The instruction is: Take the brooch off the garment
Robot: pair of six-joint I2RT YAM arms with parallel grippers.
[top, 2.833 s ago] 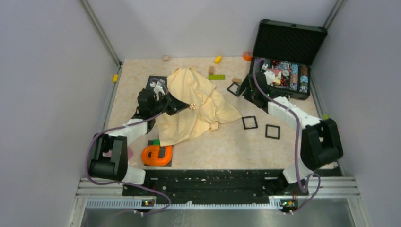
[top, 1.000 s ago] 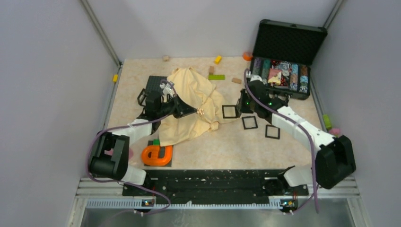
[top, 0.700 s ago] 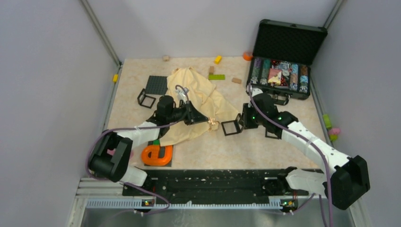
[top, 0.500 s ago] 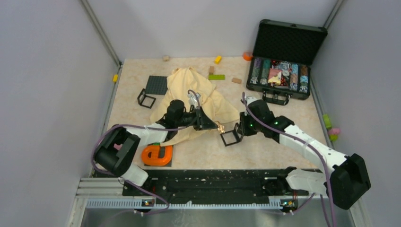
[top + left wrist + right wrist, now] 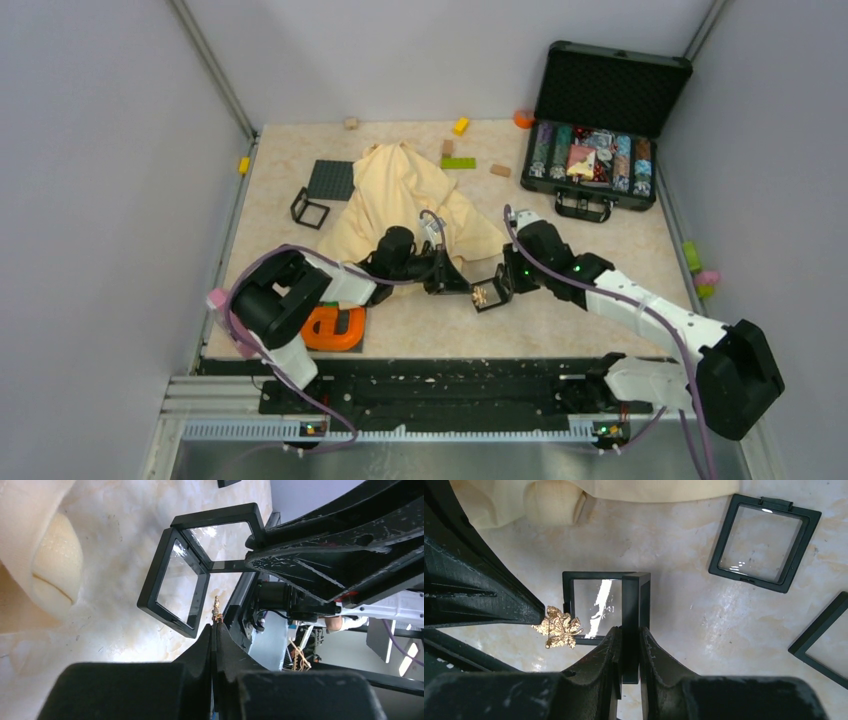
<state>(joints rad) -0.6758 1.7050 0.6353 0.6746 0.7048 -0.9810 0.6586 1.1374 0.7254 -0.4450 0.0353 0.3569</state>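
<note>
Beige marbled tabletop (image 5: 440, 320) fills the cell. On it the cream garment (image 5: 395, 190) lies crumpled. At its five o'clock the left gripper (image 5: 462, 288) has its fingers pinched together on the brooch (image 5: 558, 627), which hangs clear of the cloth. At the brooch's three o'clock stands an open black frame case (image 5: 596, 605), clamped at its upright lid by the right gripper (image 5: 628, 642). Removal looks done. What seems left is setting the brooch into the case.
</note>
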